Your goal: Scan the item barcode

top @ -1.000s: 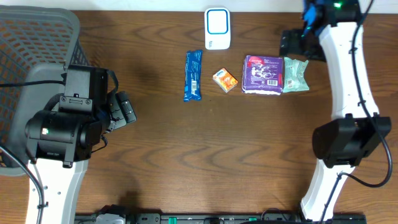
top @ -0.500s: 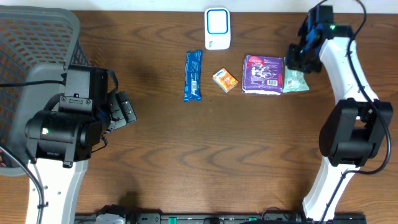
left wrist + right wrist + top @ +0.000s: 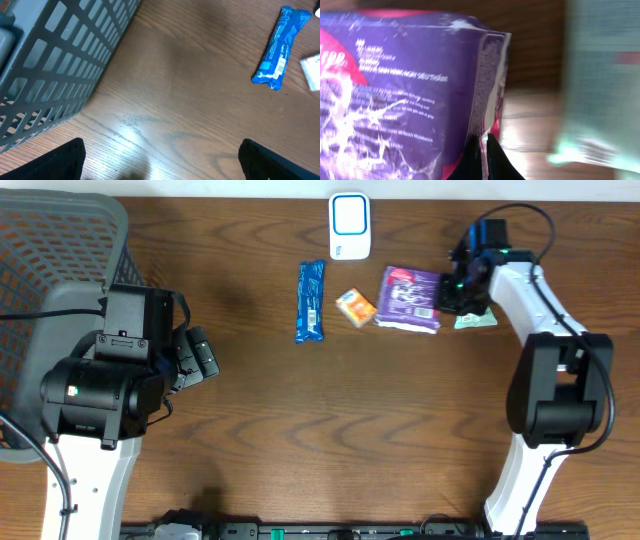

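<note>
Since only its edge seam is pinched, the purple packet (image 3: 408, 298) should be lifted slowly.
It is clamped by the right gripper (image 3: 480, 150), just beside the orange box (image 3: 356, 307), near the scanner (image 3: 349, 225); the left gripper (image 3: 162, 160) is spread, empty.

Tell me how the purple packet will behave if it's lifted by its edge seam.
Probably floppy: the purple packet is soft film, and the right gripper pinches only its thin crimped seam, so the body would likely sag and swing. The glossy wrinkled film looks slippery, so it might slip from that small pinch. Lying flat, it shouldn't roll.
</note>
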Controlling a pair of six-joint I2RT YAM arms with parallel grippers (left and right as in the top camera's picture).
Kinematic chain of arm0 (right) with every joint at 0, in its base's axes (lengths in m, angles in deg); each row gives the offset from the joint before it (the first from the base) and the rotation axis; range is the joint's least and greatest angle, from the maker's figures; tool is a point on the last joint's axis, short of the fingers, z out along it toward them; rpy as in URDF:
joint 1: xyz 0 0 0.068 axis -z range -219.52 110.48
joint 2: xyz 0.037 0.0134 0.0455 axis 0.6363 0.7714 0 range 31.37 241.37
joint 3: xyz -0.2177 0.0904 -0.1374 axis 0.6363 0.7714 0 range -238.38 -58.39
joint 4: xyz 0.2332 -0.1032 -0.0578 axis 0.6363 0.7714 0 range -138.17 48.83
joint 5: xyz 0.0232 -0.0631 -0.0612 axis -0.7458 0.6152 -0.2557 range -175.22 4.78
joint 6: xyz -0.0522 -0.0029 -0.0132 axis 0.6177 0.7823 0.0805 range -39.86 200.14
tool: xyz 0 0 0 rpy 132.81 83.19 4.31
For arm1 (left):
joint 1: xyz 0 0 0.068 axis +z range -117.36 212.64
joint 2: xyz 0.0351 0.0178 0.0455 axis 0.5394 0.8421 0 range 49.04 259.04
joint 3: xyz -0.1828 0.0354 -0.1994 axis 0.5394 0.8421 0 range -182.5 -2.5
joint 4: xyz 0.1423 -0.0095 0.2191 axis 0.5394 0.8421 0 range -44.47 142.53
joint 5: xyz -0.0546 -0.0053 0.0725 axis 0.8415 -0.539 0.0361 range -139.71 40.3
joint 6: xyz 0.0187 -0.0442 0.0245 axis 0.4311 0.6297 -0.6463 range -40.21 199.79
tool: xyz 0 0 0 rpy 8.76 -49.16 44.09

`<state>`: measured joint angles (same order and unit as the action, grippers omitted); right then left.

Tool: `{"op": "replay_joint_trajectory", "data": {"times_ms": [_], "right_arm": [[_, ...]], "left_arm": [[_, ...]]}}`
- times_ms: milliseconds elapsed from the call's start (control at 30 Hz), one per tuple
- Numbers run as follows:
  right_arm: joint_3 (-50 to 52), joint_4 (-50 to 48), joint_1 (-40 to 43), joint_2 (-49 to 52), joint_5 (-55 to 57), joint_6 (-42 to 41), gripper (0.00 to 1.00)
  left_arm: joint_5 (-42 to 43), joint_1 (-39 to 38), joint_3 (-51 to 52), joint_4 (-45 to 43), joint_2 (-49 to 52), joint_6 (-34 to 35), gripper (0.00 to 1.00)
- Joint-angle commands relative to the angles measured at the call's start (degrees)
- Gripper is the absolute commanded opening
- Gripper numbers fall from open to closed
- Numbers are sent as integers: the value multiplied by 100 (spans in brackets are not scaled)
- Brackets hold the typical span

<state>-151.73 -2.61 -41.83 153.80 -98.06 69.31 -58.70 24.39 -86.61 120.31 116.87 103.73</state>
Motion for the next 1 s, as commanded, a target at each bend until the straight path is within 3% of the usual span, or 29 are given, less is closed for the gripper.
{"op": "replay_joint_trajectory", "data": {"times_ms": [0,233,333,433,467,567,667,967], "right_arm": [[33,-17,-376,46,-382,278,4],[-166,24,-636,39,-269,273,6],[-472,356,-581,35,-240,273,8],[-1012,1008,-393,35,142,192,16],[-1163,1185,-321,35,299,164,22],[-1517,1547,-63,35,651,166,57],[-1639,1615,267,35,699,175,75],[-1233,1224,1340,52,358,398,75]], "left_arm": [[-63,31,-52,22,33,-33,98],[-63,31,-52,22,33,-33,98],[-63,31,-52,22,33,-33,98],[-63,31,-52,22,33,-33,98],[-63,31,-52,22,33,-33,98],[-63,31,-52,22,33,-33,98],[-63,31,-52,22,33,-33,98],[-63,31,-52,22,33,-33,98]]}}
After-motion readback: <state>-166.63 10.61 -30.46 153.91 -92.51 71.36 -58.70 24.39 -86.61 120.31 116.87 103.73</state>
